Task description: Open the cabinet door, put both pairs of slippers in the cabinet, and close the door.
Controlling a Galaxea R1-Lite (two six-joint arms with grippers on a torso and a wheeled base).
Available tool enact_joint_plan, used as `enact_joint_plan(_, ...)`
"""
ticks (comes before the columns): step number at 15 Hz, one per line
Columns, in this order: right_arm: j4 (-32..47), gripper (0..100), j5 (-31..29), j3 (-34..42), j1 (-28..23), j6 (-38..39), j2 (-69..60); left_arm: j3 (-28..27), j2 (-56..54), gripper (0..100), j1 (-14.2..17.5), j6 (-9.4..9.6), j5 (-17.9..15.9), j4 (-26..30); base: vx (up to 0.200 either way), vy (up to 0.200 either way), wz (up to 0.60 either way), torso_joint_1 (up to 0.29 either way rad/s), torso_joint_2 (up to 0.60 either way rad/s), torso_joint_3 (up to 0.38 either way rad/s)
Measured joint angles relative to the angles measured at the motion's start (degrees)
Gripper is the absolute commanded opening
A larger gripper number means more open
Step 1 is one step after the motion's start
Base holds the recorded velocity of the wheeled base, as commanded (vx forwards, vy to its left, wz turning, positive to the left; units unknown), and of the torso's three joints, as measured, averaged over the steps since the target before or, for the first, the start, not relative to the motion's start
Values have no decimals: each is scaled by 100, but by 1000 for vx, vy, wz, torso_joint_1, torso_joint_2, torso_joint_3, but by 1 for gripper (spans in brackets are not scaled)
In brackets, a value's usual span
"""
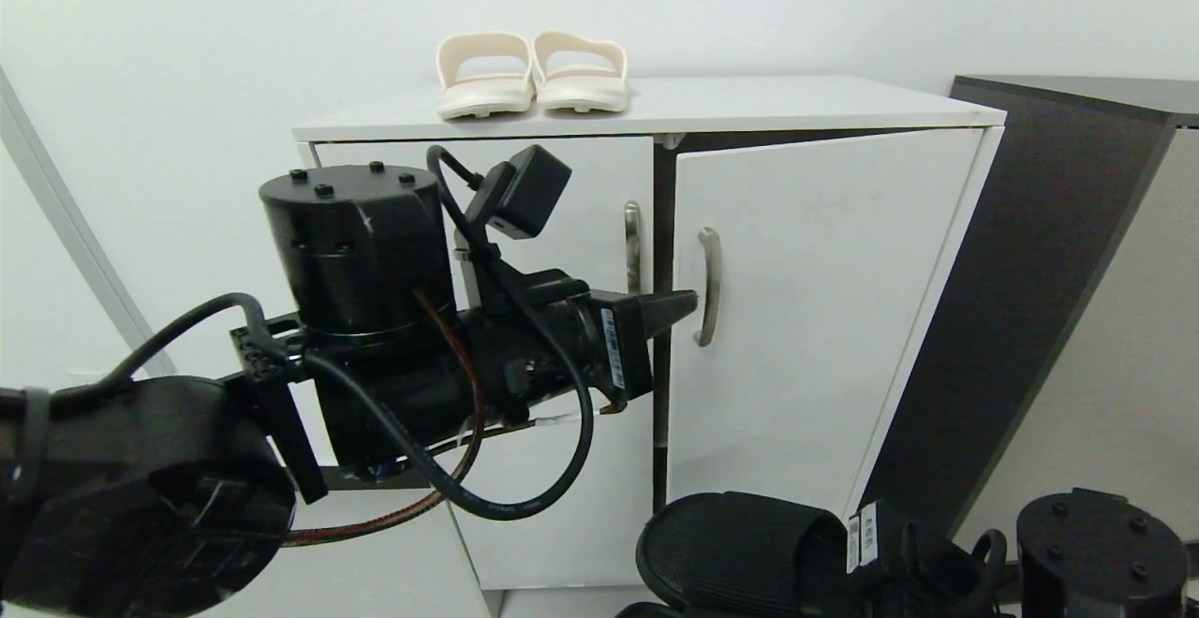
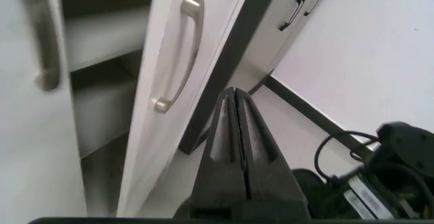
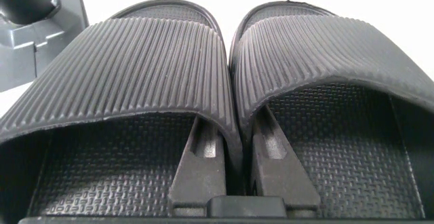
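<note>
A white cabinet (image 1: 646, 112) carries a cream pair of slippers (image 1: 531, 74) on its top. Its right door (image 1: 815, 337) stands slightly ajar, with a dark gap beside the closed left door (image 1: 571, 197). My left gripper (image 1: 688, 302) is shut and empty, its tip just short of the right door's metal handle (image 1: 709, 286). In the left wrist view the shut fingers (image 2: 234, 125) sit below that handle (image 2: 178, 54), and a shelf (image 2: 102, 37) shows inside. Low in front, my right gripper (image 3: 234, 166) is shut on the black pair of slippers (image 1: 740, 543), one finger under each strap (image 3: 142, 68).
A dark grey cabinet (image 1: 1058, 272) stands right beside the white one, close to the swing of the right door. The left door's handle (image 1: 633, 245) is next to the gap. White wall lies behind and to the left.
</note>
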Motion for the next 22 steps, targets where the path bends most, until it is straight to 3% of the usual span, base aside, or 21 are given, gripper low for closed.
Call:
enact_joint_plan(4,-6,0,0,1,0,-10,0,7,-32,0,414,-41,-169,-57,0,0,0,0,0,0)
enact_joint_plan(9,-6,0,0,1,5,-10,2,-428,325,0,708,-277,-187,-52,0,0,0,0,0,0)
enact_joint_plan(22,-6,0,-11,-7,0,-60,9,-1776,1575,0,916,-301,-187,-96,0,0,0,0,0,0)
